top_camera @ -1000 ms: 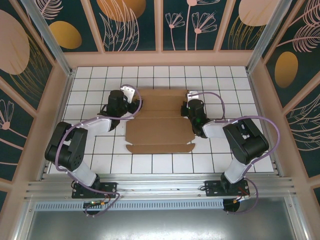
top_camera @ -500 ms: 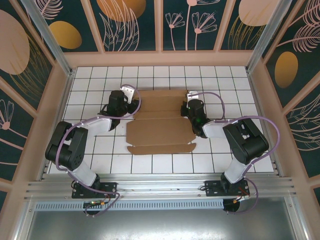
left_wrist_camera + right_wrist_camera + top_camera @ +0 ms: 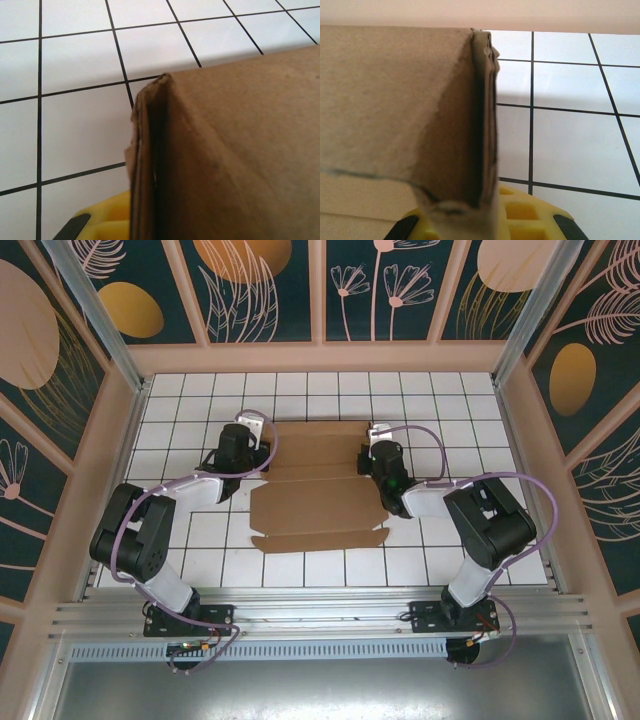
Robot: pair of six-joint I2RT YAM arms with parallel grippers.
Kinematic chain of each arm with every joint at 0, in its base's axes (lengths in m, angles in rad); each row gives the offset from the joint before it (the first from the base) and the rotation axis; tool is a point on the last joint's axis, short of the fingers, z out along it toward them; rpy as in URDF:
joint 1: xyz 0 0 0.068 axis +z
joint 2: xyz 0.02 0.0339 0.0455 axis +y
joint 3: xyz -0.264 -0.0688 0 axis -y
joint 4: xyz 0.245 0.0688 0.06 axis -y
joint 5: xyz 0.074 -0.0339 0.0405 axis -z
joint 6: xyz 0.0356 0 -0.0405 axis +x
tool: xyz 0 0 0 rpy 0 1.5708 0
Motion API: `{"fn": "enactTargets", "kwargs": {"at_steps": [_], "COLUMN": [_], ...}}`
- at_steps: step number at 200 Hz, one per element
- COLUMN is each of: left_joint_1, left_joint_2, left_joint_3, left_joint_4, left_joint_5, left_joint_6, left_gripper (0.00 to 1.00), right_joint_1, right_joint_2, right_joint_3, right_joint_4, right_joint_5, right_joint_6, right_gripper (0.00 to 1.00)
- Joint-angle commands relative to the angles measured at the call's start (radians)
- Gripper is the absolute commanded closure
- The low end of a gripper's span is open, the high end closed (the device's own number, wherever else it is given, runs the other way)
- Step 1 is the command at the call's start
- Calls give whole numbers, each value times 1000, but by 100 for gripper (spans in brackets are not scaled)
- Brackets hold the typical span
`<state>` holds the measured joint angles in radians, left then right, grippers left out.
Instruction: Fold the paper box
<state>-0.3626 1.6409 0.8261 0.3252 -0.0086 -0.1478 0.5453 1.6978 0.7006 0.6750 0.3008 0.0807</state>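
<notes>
while on the tiles [image 3: 450, 400], paper box [image 3: 315, 505] flap in clenched right gripper [image 3: 370, 455]; state of left gripper [image 3: 265, 452] unclear

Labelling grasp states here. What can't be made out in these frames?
Left wrist: paper box hides one of the left fingers; whether they clamp it is unclear.
Right wrist: right fingers cut off by bottom edge; cardboard edge blurred up close.
Top external: left arm and right arm cover their fingers and the box's side edges.
</notes>
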Motion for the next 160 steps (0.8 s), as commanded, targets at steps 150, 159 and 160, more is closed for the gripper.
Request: {"fn": "enactTargets", "kwargs": {"at_steps": [150, 159, 160], "left_joint_1": [-15, -16, -15], "left_joint_2": [-91, -88, -88], "left_joint_3": [-122, -125, -125], "left_joint_4": [-44, -46, -46], "left_joint_5": [8, 9, 9], "left_joint_6": [-169, -171, -171], "left_gripper": [49, 48, 48], "right_joint_1": [-11, -12, -12], "right_joint_2": [-11, -13, -13], "right_joint_3": [4, 3, 2], "right_joint_4": [-13, -12, -11], "right_joint_5": [49, 47, 47], "right_joint_6": [33, 33, 34], "right_gripper": [100, 100, 100]}}
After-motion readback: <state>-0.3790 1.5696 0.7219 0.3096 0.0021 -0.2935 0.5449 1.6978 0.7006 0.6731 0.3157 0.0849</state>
